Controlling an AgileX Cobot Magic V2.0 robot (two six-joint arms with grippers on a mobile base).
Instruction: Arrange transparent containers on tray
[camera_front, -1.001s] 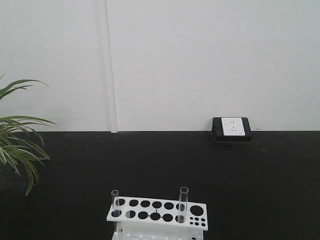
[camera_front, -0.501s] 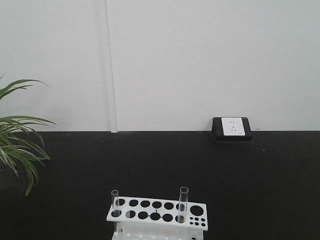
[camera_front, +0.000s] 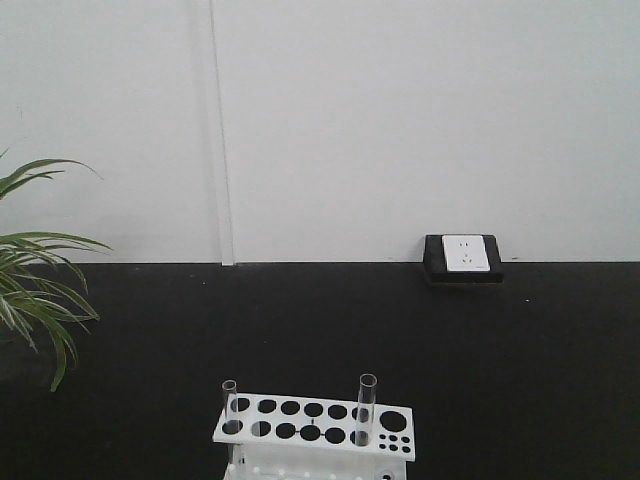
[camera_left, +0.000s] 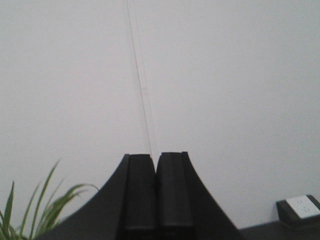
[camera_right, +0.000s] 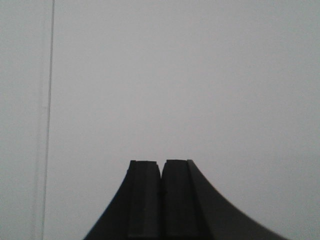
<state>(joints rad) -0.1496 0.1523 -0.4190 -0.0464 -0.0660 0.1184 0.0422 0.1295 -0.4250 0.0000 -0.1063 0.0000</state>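
Two transparent containers stand upright in a white holed rack at the bottom of the front view: one slim tube at the rack's left end, a taller one towards its right. The tray is out of view. My left gripper is shut with nothing between its black fingers and points at the white wall. My right gripper is likewise shut and empty, facing bare wall. Neither gripper shows in the front view, so where they are relative to the rack cannot be told.
The rack stands on a black surface that runs back to a white wall. A black-framed white socket box sits at the wall's foot on the right. A green leafy plant reaches in at the left edge.
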